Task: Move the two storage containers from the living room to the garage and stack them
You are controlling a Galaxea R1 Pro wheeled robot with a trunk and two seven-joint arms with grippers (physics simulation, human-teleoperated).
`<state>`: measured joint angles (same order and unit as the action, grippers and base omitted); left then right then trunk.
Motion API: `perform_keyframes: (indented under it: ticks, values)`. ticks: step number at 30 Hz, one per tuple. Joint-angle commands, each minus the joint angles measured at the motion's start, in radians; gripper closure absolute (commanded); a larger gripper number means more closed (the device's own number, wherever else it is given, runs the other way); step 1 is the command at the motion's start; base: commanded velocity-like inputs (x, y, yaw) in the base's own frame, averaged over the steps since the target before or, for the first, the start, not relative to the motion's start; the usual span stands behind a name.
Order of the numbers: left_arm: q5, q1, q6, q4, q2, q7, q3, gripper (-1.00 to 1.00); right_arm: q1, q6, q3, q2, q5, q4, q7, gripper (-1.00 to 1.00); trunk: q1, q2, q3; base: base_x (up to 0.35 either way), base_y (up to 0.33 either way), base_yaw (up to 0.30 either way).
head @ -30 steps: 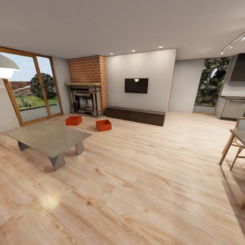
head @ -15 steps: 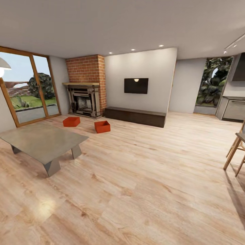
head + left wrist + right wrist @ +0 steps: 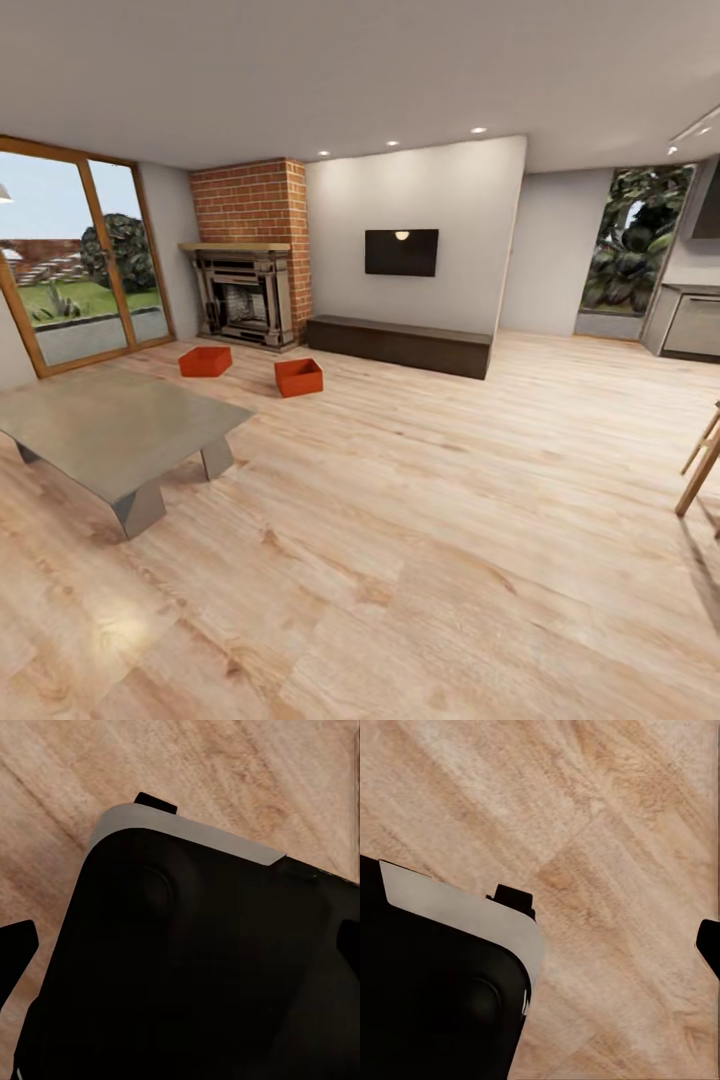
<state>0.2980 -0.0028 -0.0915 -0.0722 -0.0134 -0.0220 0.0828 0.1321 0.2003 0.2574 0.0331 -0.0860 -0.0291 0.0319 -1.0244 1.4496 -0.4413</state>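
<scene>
Room: the living room is seen from the head view, with a light plank floor (image 3: 430,560) and cream walls.
Containers: two orange-red bins are set on the plank floor in front of the fireplace (image 3: 243,300); the left bin (image 3: 205,361) lies nearer the glass doors (image 3: 70,270), the right bin (image 3: 299,377) nearer the dark low bench (image 3: 400,343). They are apart from each other, both upright and open on top.
Table: a grey low table (image 3: 110,430) is placed at the left, nearer the camera than the bins and well apart from them.
Wall: a dark screen (image 3: 401,252) is hung above the bench; a brick column (image 3: 250,205) rises over the fireplace.
Right edge: wooden chair legs (image 3: 700,465) are cut off by the frame.
Left gripper: its state cannot be told; in the left wrist view a dark robot body (image 3: 195,975) with a pale rim is seen over plank floor.
Right gripper: its state cannot be told; in the right wrist view a dark body (image 3: 435,997) is seen over plank floor.
</scene>
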Motion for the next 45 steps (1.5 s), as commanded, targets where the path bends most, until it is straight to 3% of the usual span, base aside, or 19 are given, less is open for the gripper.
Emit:
perform_keyframes:
  ticks: [1, 45]
  values:
    - [0.001, 0.0, -0.002, 0.0, 0.0, -0.002, 0.008, -1.0, 0.001, 0.005, 0.0, 0.0, -0.009, -0.003, 0.003, -1.0, -0.001, 0.0, -0.001, 0.322, 0.0, 0.0]
    - [0.001, 0.0, -0.002, 0.0, 0.0, -0.002, 0.008, -1.0, 0.001, 0.008, 0.0, -0.002, -0.01, -0.003, 0.003, -1.0, -0.001, 0.0, -0.001, 0.322, 0.0, 0.0]
